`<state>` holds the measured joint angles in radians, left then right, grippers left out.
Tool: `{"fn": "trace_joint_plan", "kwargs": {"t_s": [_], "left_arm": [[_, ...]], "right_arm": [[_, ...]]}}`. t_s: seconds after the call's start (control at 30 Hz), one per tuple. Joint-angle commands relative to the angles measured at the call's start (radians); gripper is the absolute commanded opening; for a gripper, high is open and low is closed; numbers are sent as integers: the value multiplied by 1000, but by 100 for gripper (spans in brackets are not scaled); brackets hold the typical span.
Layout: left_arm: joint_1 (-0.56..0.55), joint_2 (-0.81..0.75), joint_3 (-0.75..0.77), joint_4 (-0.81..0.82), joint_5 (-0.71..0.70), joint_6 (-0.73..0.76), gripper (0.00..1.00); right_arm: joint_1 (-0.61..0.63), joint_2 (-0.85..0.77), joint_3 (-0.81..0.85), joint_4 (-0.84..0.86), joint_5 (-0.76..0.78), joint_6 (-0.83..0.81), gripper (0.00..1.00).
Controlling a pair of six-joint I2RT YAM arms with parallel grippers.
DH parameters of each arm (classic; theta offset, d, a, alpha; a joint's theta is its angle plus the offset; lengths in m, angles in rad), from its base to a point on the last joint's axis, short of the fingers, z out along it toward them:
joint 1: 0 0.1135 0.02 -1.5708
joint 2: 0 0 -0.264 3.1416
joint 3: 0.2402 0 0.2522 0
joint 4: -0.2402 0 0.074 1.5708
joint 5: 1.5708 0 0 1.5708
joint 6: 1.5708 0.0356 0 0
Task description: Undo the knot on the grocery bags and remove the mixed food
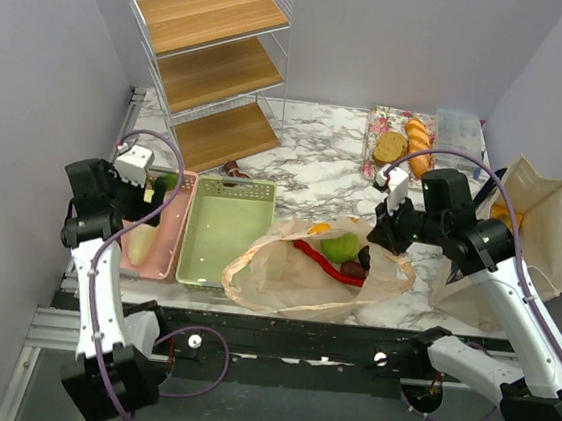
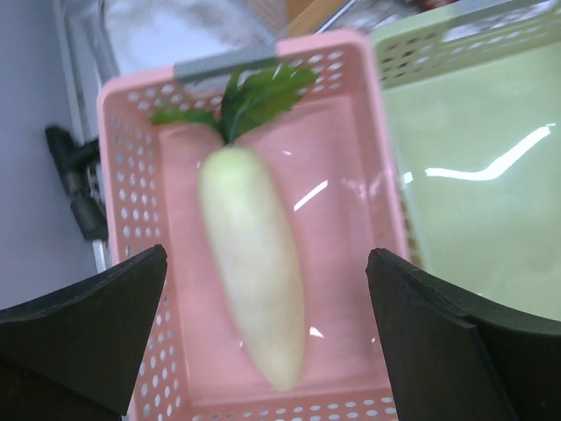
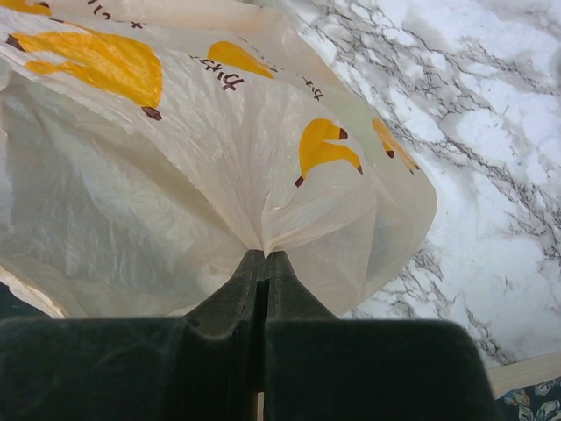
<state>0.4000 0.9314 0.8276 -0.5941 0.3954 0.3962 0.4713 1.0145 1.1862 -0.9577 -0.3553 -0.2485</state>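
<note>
Plainly, the right claw (image 1: 377, 236) was shut tight on a fold of the grocery bag (image 1: 290, 272), its jaws pressed together with the thin plastic gathered between them at the bag's far right edge; the bag lay slumped on the marble table (image 1: 315, 174), just right of the green basket (image 1: 223, 235), and its mouth appeared to be held open toward that claw. Inside the bag the green round vegetable (image 1: 340, 246), the red chilli (image 1: 321, 263) and a dark ball (image 1: 353, 270) lay close together, just left of the pinch and nearer the arms; the chilli's long axis ran across the table, slanting toward the near edge at its right end.

The left claw (image 1: 157, 197) hung wide open over the pink basket (image 1: 181, 222), holding nothing; the radish (image 2: 250, 281) lay flat in that basket directly beneath it, long axis along the basket's length, leaves at the far end.

By my judgement the coming pick turned on this: the food in the bag sat beside the right claw, which was occupied with the plastic, and well apart from the free left claw, with the green basket between them; the left arm would have to reach rightward over that basket and close across the chilli's narrow width.
</note>
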Motion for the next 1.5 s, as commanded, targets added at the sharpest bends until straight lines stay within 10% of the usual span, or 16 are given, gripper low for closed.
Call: {"fn": "trace_joint_plan", "kwargs": {"t_s": [0.0,0.23,0.63,0.97,1.47], "left_arm": [[-41,-164,48,-107,353,115,99],[-415,-315,206,-28,503,23,98],[-1456,-83,315,13,-3,435,48],[-1547,233,146,418,-189,439,46],[-1505,611,154,670,-270,452,71]], "right_arm": [[4,-33,-5,58,-51,-29,1],[4,-42,-24,58,-60,-27,1],[4,-25,14,65,-50,36,1],[4,13,43,57,-45,41,1],[4,44,47,64,-31,48,1]]}}
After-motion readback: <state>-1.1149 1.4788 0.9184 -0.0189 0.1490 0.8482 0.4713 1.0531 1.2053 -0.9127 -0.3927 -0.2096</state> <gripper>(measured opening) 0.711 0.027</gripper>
